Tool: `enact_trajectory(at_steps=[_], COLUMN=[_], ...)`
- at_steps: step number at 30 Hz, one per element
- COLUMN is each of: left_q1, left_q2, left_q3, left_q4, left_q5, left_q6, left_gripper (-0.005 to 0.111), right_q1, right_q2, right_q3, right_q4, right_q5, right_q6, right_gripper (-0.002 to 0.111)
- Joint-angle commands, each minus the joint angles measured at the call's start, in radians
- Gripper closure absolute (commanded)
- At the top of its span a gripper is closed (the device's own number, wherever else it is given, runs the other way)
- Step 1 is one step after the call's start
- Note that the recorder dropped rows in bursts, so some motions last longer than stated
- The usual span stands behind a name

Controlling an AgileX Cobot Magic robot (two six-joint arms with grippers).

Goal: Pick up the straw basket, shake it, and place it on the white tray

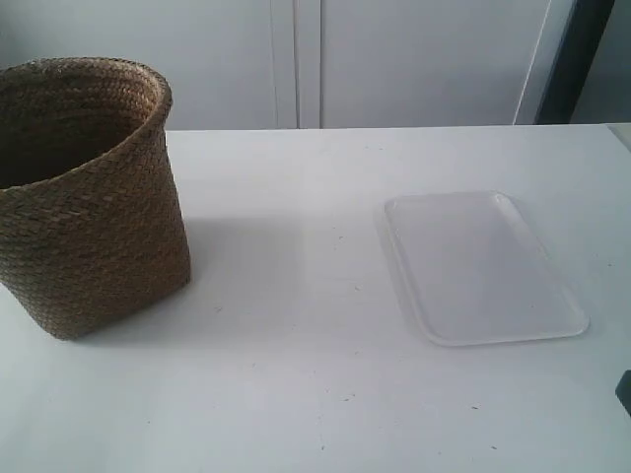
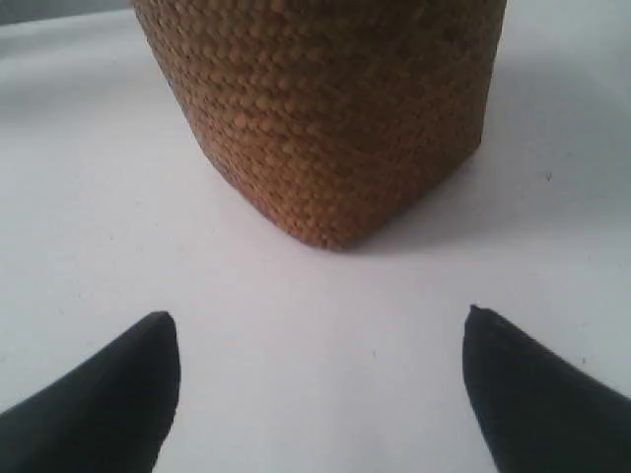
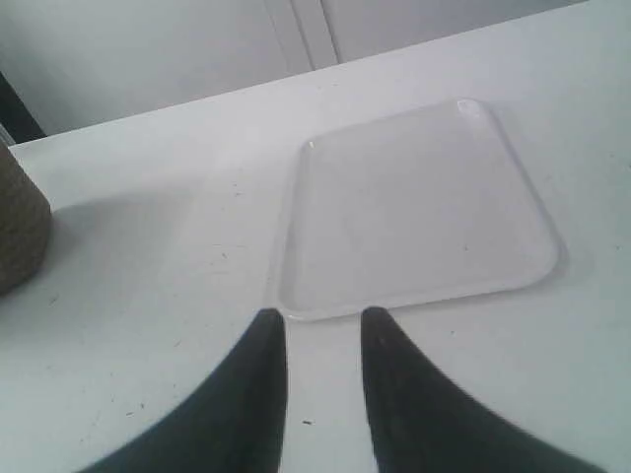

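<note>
**Straw basket and white tray on table, both grippers empty**

Item 1. Straw basket: brown, woven, with a round braided rim wider than its base. It stands upright on the white table at the exterior view's left, its left side cut by the frame edge. It is well apart from the tray, with bare table between them.

Item 2. White tray: flat, shallow, rectangular with rounded corners. It lies on the table at the exterior view's right, with nothing on it.

Item 3. Left gripper: black fingers spread wide, nothing between them. It hangs over the table facing a lower corner of the basket, near it but not touching.

Item 4. Right gripper: black fingers set to a narrow gap, holding nothing. The tips sit just short of the tray's near rim. The basket's side shows at the frame edge.

Item 5. Backdrop: pale wall panels behind the table.
</note>
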Motion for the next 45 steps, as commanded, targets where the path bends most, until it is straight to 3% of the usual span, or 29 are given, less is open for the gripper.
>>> enact_trajectory(at_steps=[1, 13, 22, 28, 30, 31, 33, 36, 42, 45], left_q1=[-0.007, -0.007, -0.007, -0.007, -0.007, -0.007, -0.007, -0.007, -0.007, -0.007], left_q2=[-0.004, -0.004, -0.004, 0.082, 0.143, 0.176, 0.23, 0.35, 0.648, 0.769], left_q3=[-0.004, -0.004, -0.034, -0.165, -0.209, -0.242, -0.315, -0.501, -0.892, -1.021], left_q4=[-0.104, -0.154, -0.048, 0.161, 0.295, 0.431, 0.462, 0.487, 0.472, 0.452], left_q5=[-0.173, -0.6, -0.577, -0.54, -0.597, -0.595, -0.499, -0.213, 0.358, 0.532], left_q6=[-0.099, -0.187, -0.327, -0.47, -0.635, -0.744, -0.907, -0.911, -0.688, -0.647], left_gripper=[0.026, 0.026, 0.026, 0.026, 0.026, 0.026, 0.026, 0.026, 0.026, 0.026], right_q1=[0.0, 0.0, 0.0, 0.0, 0.0, 0.0, 0.0, 0.0, 0.0, 0.0], right_q2=[-0.005, -0.005, -0.005, -0.005, -0.005, -0.005, -0.005, -0.005, -0.005, -0.005], right_q3=[0.005, 0.005, 0.005, 0.005, 0.005, 0.005, 0.005, 0.005, 0.005, 0.005], right_q4=[0.0, 0.061, 0.106, 0.106, 0.106, 0.106, 0.106, 0.106, 0.106, 0.106], right_q5=[-0.006, -0.197, -0.215, -0.188, -0.183, -0.181, -0.179, -0.169, -0.147, -0.14], right_q6=[-0.003, 0.006, 0.018, 0.018, 0.018, 0.018, 0.018, 0.018, 0.018, 0.018], right_gripper=[0.082, 0.082, 0.082, 0.082, 0.082, 0.082, 0.082, 0.082, 0.082, 0.082])
